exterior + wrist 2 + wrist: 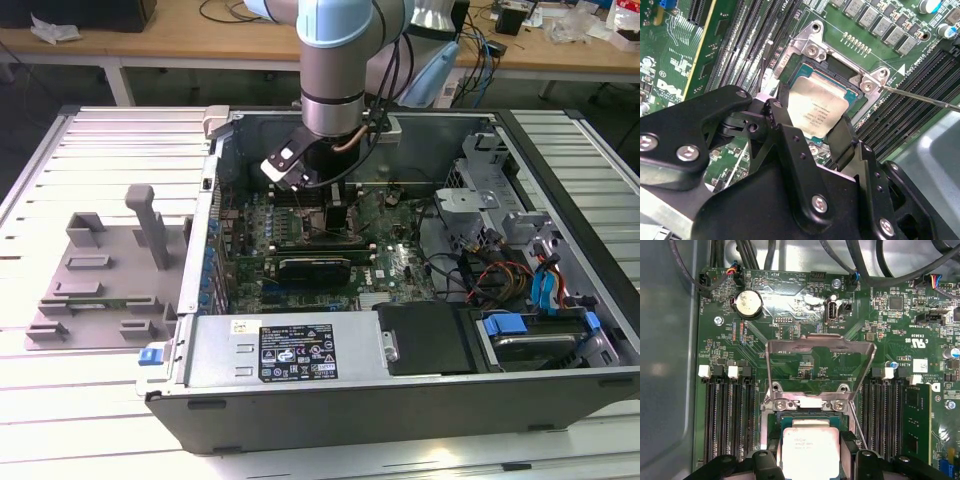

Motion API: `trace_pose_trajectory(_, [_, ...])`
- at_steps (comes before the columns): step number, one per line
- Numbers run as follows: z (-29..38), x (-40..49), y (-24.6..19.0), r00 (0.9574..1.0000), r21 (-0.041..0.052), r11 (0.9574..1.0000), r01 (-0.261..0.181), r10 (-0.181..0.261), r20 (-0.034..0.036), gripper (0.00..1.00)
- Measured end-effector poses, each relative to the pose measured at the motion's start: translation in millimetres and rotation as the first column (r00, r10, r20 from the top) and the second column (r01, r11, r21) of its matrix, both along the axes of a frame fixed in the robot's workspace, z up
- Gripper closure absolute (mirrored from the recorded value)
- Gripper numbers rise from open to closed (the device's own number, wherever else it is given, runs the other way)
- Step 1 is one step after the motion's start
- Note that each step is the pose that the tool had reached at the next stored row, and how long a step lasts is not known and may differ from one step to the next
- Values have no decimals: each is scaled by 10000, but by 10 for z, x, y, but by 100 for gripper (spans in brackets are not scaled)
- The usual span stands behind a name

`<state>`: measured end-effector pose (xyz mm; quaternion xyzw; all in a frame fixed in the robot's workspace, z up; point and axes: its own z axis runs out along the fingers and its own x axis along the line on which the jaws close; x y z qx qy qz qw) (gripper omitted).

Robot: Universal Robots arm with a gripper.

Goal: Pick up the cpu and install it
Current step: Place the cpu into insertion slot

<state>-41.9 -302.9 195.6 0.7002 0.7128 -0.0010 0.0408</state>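
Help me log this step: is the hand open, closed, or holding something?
Hand: closed, holding the cpu at the socket.

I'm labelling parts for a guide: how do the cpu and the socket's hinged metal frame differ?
The cpu is a solid square plate; the metal frame is an open-centred window. The cpu lies flat at the socket; the metal frame stands swung up on its hinge. Both are silvery metal.

Case [400, 410] open above; arm [335, 60] drops in freely. Gripper [809, 125] clamps cpu [815, 107] over socket [840, 64]. Hinged load plate [790, 346] stands open at socket edge. Memory slots [730, 415] flank socket closely; one memory module [914, 420] taller. Thin latch lever [920, 97] juts just beside gripper. Cables [880, 270] cross beyond plate.
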Motion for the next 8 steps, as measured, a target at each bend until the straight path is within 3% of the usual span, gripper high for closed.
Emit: trace_pose_trajectory(8, [-2,0,0,10000,1,10000,1,-1,0,45])
